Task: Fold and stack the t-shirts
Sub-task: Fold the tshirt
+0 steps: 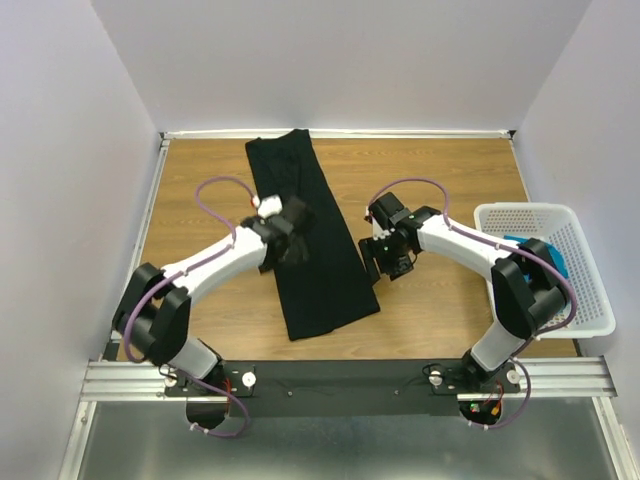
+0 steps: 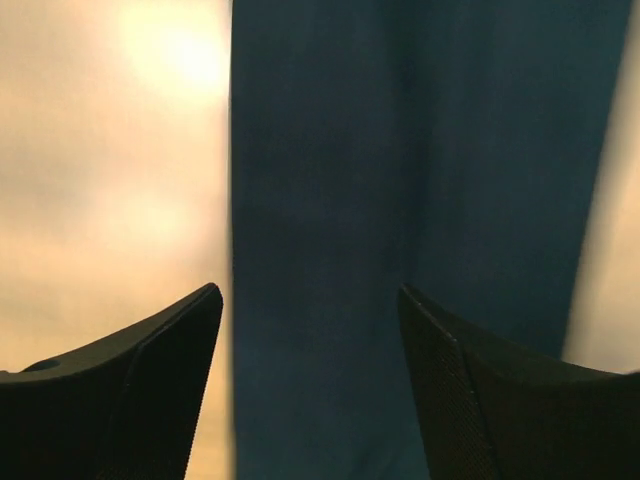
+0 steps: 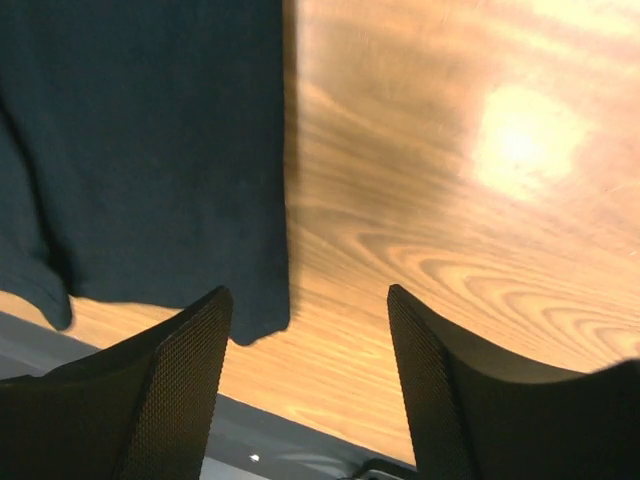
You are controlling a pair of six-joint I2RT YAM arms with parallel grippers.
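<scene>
Narrow black pair of trousers (image 1: 325, 285) runs roughly 12-to-6 o'clock. Left gripper (image 1: 293, 245) open, empty, over its middle. Right gripper (image 1: 385, 262) open, empty, just off its 3 o'clock edge.

A wooden table (image 1: 450, 170) with brown grain lies in the middle of the scene. A white plastic lattice basket (image 1: 592, 290) stands at its right side. Pale plain walls (image 1: 350, 60) close the table on three sides. A grey metal rail (image 1: 110, 380) runs along the near edge.
</scene>
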